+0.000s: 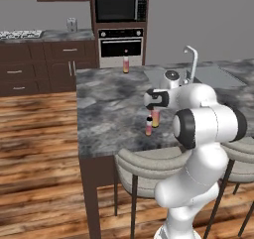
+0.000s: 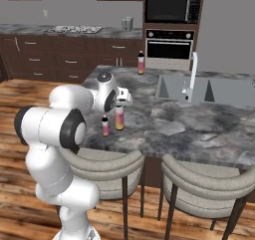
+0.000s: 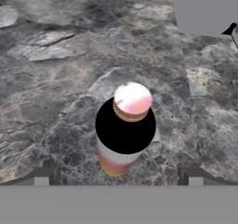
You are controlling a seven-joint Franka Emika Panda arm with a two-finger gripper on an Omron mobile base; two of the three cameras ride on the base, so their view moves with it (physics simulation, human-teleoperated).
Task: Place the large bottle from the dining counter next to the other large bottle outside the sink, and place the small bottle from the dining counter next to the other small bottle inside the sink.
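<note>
hand view looks straight down on the large bottle (image 3: 125,130), centre of the frame, its pale pink cap uppermost and its dark shoulder below; the two fingertips (image 3: 44,176) rise at the lower left and lower right, spread as wide as they go, the bottle between them but touched by neither; the gripper (image 3: 118,180) has hold of nothing; the grey corner at the upper right looks like the edge of the sink (image 3: 204,9).

left base view puts the same large bottle (image 1: 155,118) at centre right on the dining counter (image 1: 109,109), under the hand, with the small bottle (image 1: 148,126) just beside it to the lower left; another large bottle (image 1: 126,64) stands near the counter's far edge, upper centre, outside the sink, well apart from the first two.

right base view shows both basins (image 2: 172,87) at upper right; i cannot make out a black bottle in them, too small to tell.

judging by this, nothing is placed yet: both dining-counter bottles stand by the stools; the first grasp is only lined up, and the carry of the large one, then the whole small-bottle move, are left.
</note>
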